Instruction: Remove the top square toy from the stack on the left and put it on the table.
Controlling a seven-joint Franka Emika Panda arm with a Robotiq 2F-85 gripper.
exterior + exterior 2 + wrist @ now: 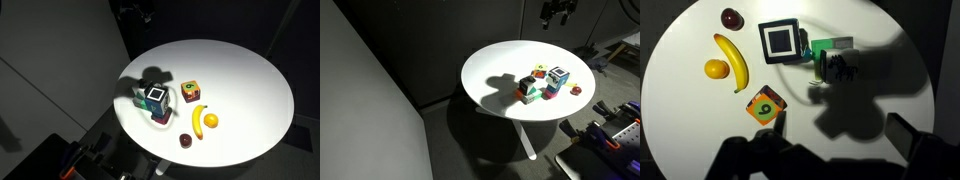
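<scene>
A stack of square toys (155, 100) stands on the white round table (250, 70). Its top cube has a white frame round a black face (780, 41); it also shows in an exterior view (557, 77). A green cube (830, 52) lies against the stack. An orange cube with a 9 (767, 105) stands apart, also seen in an exterior view (190, 92). My gripper (840, 132) hangs high above the table, open and empty, its dark fingers at the bottom of the wrist view. It appears at the top of both exterior views (135, 12) (557, 12).
A banana (732, 58), an orange (716, 69) and a dark red fruit (732, 18) lie near the cubes. The arm's shadow (855, 90) falls on the table beside the stack. Dark floor surrounds the table edge (480, 95).
</scene>
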